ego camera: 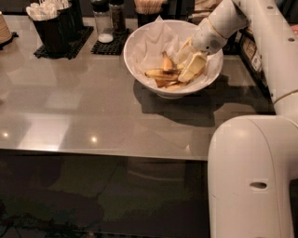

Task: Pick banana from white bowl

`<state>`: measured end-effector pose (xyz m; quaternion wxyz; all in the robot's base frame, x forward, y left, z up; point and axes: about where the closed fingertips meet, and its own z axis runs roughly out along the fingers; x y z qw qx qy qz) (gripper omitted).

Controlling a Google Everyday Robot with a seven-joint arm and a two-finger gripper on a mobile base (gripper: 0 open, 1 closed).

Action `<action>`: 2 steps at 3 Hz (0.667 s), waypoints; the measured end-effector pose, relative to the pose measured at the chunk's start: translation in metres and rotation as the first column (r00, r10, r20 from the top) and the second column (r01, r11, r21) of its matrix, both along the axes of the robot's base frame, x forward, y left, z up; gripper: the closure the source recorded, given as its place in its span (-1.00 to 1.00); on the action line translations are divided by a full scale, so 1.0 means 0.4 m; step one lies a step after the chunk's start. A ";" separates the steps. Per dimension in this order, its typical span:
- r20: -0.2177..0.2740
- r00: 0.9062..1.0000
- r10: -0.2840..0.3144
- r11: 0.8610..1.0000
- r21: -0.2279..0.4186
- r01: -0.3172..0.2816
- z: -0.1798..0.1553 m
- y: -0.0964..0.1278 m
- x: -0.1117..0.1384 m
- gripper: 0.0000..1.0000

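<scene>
The white bowl [144,69] stands at the back of the grey table, lined with crinkled white paper. Inside lie the long streaked banana [160,73], a stubby orange piece [167,62] behind it and more yellow fruit [173,86] in front. My gripper [191,69] reaches down into the right side of the bowl, its cream fingers [193,69] right at the banana's right end. The banana's right end is hidden behind the fingers.
Black holders with white packets [49,23] and shakers [106,21] stand on mats at the back left. A cup of sticks [149,10] stands behind the bowl. A dark rack [249,51] is to the right. My white arm base [251,176] fills the lower right.
</scene>
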<state>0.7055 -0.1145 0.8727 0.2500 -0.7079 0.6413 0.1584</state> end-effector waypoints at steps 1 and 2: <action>-0.026 1.000 0.002 1.000 0.013 -0.001 -0.026 0.006 0.004 -0.06; -0.042 0.999 0.006 1.000 0.018 -0.005 -0.043 0.013 0.009 0.30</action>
